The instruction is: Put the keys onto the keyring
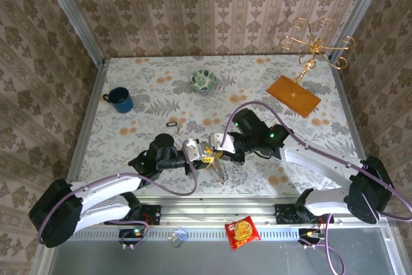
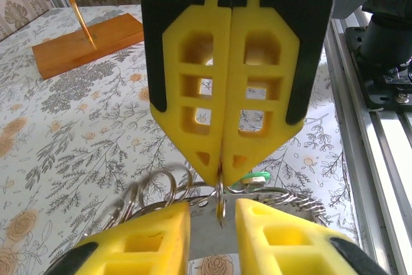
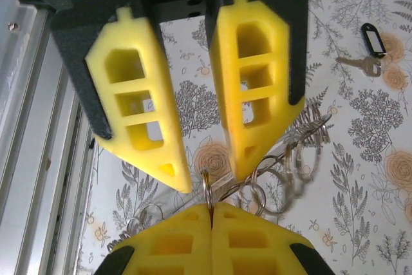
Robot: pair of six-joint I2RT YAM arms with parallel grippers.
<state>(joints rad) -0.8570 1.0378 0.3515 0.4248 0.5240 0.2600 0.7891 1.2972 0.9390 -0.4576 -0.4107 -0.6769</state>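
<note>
Worktop: floral, the two arms nose to nose over it.
Right claw: shut, pinching a small ring upright.
Left claw: part-open, straddling that ring, not closed on it.
Green key: dangling just beside the right claw's tip.

Blue mug, patterned bowl, red snack packet

The left arm and the right arm both stretch inward and low, so that the two wrists face each other tip to tip. The right jaws are pressed fully together, and at their very tip they pinch a small metal ring. The left jaws stand a little apart. Their yellow fingers point at the right jaws, one on each side of that tip.
</note>
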